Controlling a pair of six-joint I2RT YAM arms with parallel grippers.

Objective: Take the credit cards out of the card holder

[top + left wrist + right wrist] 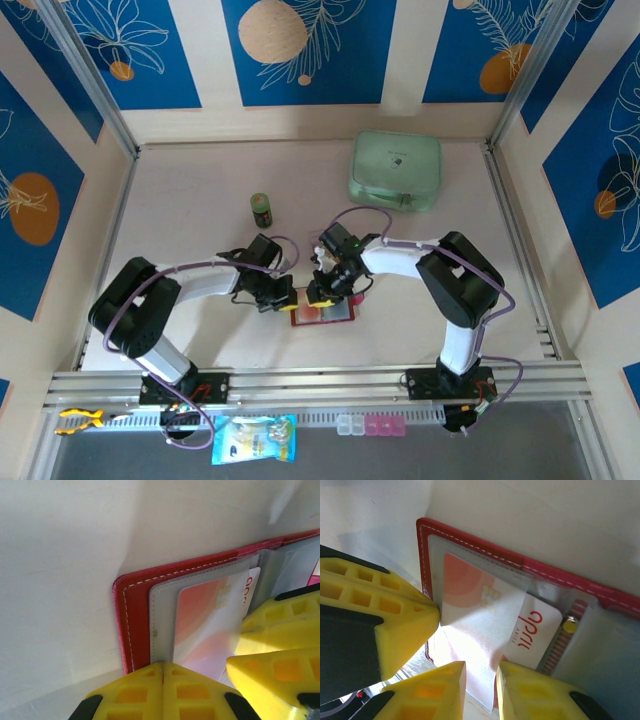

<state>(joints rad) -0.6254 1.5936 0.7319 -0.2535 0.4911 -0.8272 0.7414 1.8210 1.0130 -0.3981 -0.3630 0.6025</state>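
The red card holder (340, 312) lies open on the table between both grippers. In the left wrist view its red stitched border (132, 625) frames a greyish clear sleeve holding a pale pink-white card (200, 615). My left gripper (162, 667) is shut, its tips resting on the sleeve's near edge; from above it (283, 297) sits at the wallet's left side. My right gripper (480, 680) is mostly shut, its fingers either side of a clear sleeve flap (485, 645). The card with red lettering (535, 625) lies just beyond, by the snap (569, 626). The right gripper (322, 292) hovers over the wallet.
A mint-green zip case (395, 170) stands at the back right and a small green jar (261, 209) behind the left gripper. Below the table's front rail lie a snack bag (254, 438), a pill box (372, 427) and a yellow toy (78, 418).
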